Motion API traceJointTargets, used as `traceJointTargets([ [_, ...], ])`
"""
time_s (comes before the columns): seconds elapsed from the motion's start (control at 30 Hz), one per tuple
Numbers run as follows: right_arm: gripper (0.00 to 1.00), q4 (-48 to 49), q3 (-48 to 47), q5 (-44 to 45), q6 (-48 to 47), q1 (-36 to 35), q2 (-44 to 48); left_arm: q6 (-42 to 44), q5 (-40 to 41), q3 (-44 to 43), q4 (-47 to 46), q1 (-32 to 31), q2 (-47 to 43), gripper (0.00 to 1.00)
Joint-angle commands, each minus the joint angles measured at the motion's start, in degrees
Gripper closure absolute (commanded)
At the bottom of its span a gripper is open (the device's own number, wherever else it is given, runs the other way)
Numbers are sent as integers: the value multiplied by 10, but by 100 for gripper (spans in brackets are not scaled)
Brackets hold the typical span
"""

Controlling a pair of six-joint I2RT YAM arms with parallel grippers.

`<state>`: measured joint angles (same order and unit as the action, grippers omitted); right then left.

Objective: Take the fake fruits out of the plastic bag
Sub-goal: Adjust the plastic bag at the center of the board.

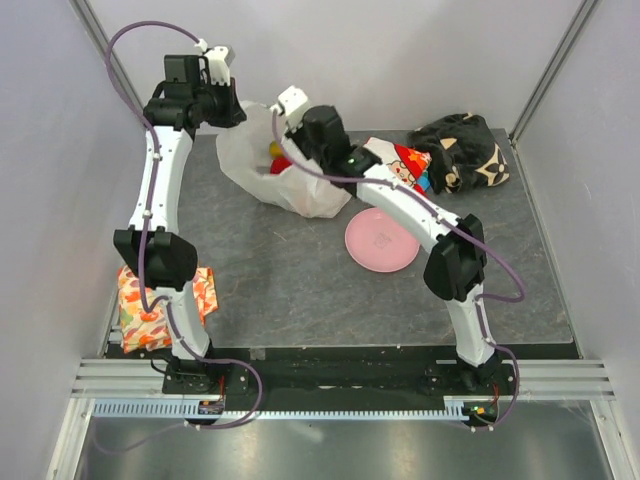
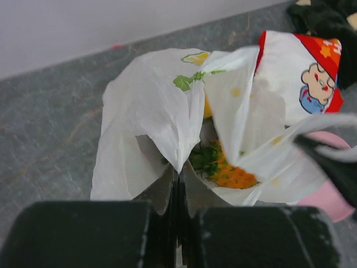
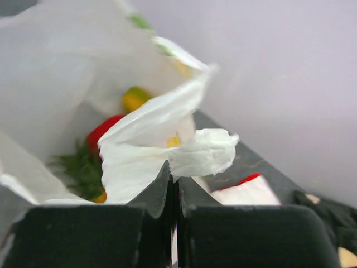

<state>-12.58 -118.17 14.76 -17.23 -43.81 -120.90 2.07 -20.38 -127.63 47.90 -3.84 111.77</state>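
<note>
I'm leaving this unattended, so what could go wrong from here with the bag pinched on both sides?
The left tool and right tool are shut on the thin plastic bag; pulling apart could tear it or let it slip. With no tool free, the pineapple and red fruit sit inside; releasing one side may collapse the mouth over them.

In the upper middle of the top view the bag [image 1: 300, 190] sits on the tabletop [image 1: 300, 290], with toy fruits [image 1: 272, 152] in it. The left hand [image 1: 232, 112] pinches its upper left corner, the right hand [image 1: 283, 135] its top edge. A plate [image 1: 382, 240] lies at its lower right, a folded cloth [image 1: 410, 165] just right, a crumpled cloth [image 1: 465, 150] further right. A third cloth [image 1: 140, 315] lies at the lower left.
</note>
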Motion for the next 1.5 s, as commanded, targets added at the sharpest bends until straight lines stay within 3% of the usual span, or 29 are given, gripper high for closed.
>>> traceJointTargets([
  [0.0,100,-6,-122,19,-11,26,-67,19,28,-136,12,4,30,98],
  [0.1,100,16,-198,39,-31,36,-94,11,40,-156,-10,6,-8,99],
  [0.3,100,52,-162,36,-61,44,-50,13,18,-93,-12,6,-120,99],
  [0.4,100,34,-93,33,-61,45,-1,14,-8,-5,-5,6,-191,99],
  [0.5,100,20,53,30,-57,45,66,14,-35,118,26,5,-258,98],
  [0.7,100,-23,272,23,-21,48,153,22,-86,474,83,5,-390,98],
  [0.8,99,-53,324,-3,-4,44,186,29,-75,567,94,5,-471,98],
  [0.83,77,-60,328,-3,-3,42,205,29,-70,580,98,6,-502,98],
  [0.9,57,-81,320,-23,-5,31,228,32,-57,606,106,6,-524,98],
  [0.93,39,-87,313,-41,-6,28,252,33,-53,611,106,7,-535,98],
  [1.0,27,-111,291,-105,-13,12,276,36,-55,617,107,7,-552,98],
  [1.27,28,-140,311,-261,-65,-73,377,8,-110,590,62,9,-620,98],
  [1.37,32,-153,321,-316,-65,-74,358,-14,-89,603,51,9,-647,99],
  [1.47,44,-166,309,-375,-89,-87,313,-50,-66,622,48,11,-662,99],
])
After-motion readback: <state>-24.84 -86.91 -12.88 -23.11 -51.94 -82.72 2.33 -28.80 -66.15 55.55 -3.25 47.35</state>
